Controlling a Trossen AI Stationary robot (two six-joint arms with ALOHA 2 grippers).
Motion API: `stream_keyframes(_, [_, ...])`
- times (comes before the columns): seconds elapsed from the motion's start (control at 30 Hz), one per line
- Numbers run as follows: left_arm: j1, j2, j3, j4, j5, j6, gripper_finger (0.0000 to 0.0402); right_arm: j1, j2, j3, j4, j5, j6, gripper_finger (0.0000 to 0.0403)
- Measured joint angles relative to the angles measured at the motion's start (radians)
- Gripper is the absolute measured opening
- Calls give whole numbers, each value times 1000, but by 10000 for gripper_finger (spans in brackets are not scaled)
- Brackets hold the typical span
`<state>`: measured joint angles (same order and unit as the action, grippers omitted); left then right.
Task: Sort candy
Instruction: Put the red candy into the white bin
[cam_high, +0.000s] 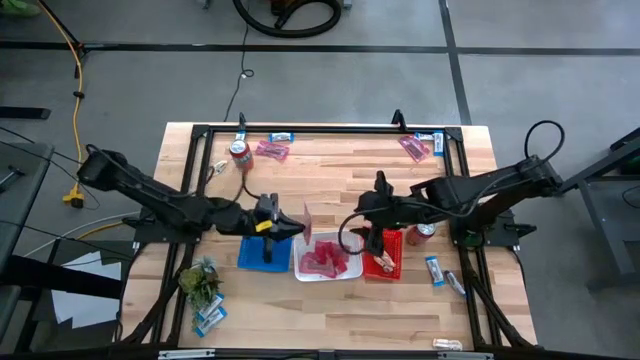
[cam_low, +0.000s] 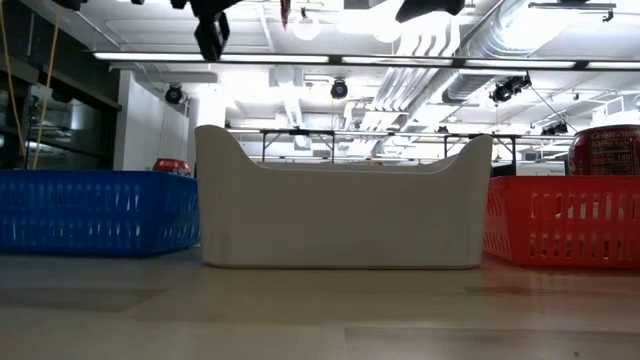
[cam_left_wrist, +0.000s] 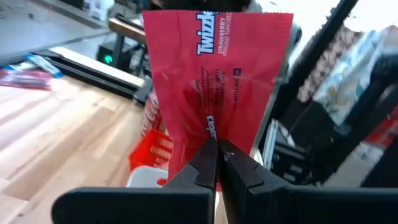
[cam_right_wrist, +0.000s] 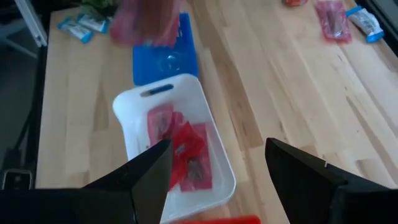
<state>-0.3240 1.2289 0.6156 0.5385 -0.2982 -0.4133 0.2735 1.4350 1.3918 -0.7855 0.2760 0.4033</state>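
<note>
Left gripper, pinched tight on the lower edge of a red Twizzlers packet held above the blue tray and white tray, should probably centre over the white tray's red packets before letting go.

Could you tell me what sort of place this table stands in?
Probably a robotics lab or workshop: a wooden table on bare concrete floor, cables trailing beside it, exposed ducts overhead.
</note>
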Motion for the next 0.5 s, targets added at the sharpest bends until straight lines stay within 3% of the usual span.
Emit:
stream_keyframes(0.3, [12, 148, 54, 0, 109, 75, 0, -5, 117, 0, 175, -3, -95, 252])
stream_keyframes(0.4, [11, 156, 55, -11, 122, 77, 0, -7, 144, -1, 184, -19, -86, 252])
stream_keyframes(0.5, [11, 150, 55, -33, 123, 82, 0, -6, 134, -71, 311, -54, -39, 252])
